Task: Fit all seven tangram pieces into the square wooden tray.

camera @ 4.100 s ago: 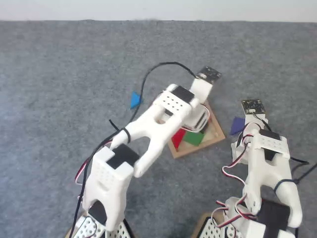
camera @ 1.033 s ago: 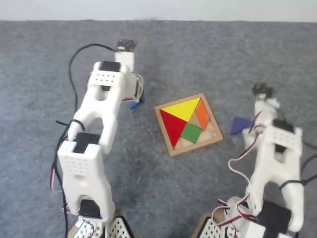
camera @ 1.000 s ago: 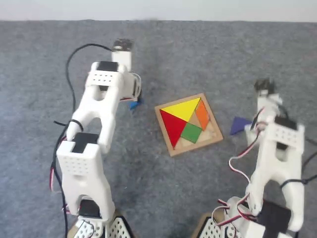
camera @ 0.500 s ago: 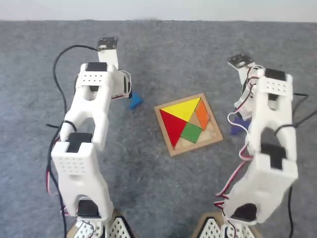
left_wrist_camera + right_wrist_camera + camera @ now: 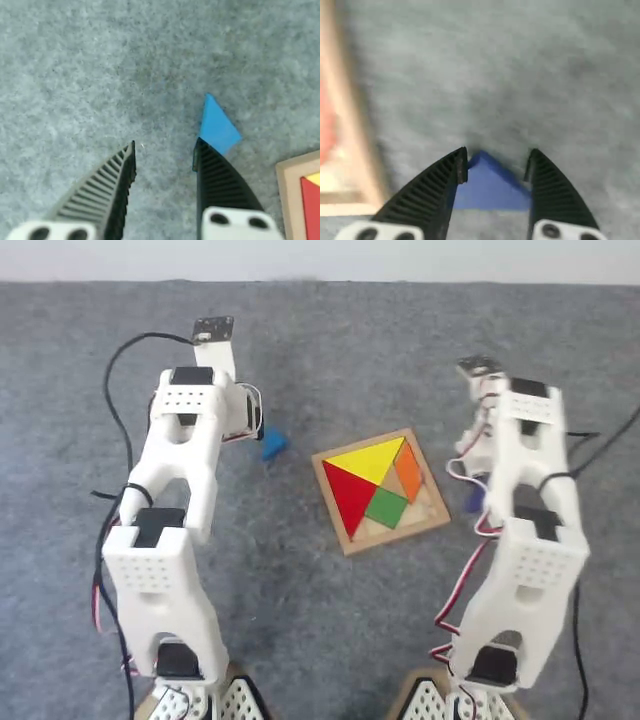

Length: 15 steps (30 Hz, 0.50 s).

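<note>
The wooden tray (image 5: pixel 400 532) holds four fitted pieces (image 5: pixel 372 480), with bare wood showing toward its 4 o'clock corner. The step in hand looks like fetching the loose pieces. At the tray's 3 o'clock lies a dark blue triangle (image 5: pixel 490 187), and the right gripper (image 5: pixel 498 151) stands spread open around it, one finger on each side. The next move is probably to close, lift and carry it to the gap. At 10 o'clock lies a light blue triangle (image 5: pixel 217 127). The left gripper (image 5: pixel 164 145), also open, has it just outside one finger and would need to shift sideways first.
</note>
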{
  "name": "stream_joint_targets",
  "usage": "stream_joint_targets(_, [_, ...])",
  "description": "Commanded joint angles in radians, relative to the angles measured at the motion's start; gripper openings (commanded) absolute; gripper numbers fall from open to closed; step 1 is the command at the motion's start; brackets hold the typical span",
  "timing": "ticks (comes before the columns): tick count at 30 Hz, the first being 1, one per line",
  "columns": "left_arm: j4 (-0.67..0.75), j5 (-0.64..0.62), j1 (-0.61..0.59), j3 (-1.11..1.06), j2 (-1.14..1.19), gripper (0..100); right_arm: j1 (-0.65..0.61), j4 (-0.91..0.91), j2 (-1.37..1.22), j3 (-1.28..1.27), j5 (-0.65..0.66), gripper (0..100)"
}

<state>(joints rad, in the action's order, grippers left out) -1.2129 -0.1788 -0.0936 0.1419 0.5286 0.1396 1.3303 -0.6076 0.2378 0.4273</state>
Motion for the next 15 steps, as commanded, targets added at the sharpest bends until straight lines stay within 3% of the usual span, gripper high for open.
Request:
stream_joint_targets(1, [0.034, -0.009, 0.003, 0.002, -0.012, 18, 0.143, 0.015, 0.013, 0.048, 0.017, 18.0])
stream_joint_targets(11, [0.035, -0.009, -0.002, 0.002, -0.012, 18, 0.516, -0.008, 0.015, 0.031, 0.035, 17.9])
stream_joint_targets(15, [0.037, -0.009, 0.003, 0.002, -0.012, 18, 0.530, -0.008, 0.084, 0.032, 0.098, 18.0])
